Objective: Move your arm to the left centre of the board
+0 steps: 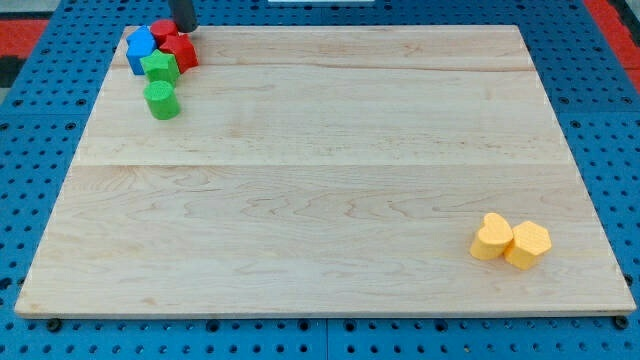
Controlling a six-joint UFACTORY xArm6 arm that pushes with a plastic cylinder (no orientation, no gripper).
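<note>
My tip [184,30] is at the view's top left, at the board's top edge, just above and to the right of a cluster of blocks. The cluster holds a blue block [140,48], a red round block [163,31], a red block [180,51], a green star-like block [160,68] and a green cylinder [161,100] just below them. The tip is touching or nearly touching the red blocks. Two yellow blocks lie at the view's bottom right: a heart-like one [490,238] and a hexagonal one [527,244], touching each other.
The wooden board [320,170] lies on a blue perforated table [30,130]. A red surface [25,30] shows at the view's top left corner and another at the top right.
</note>
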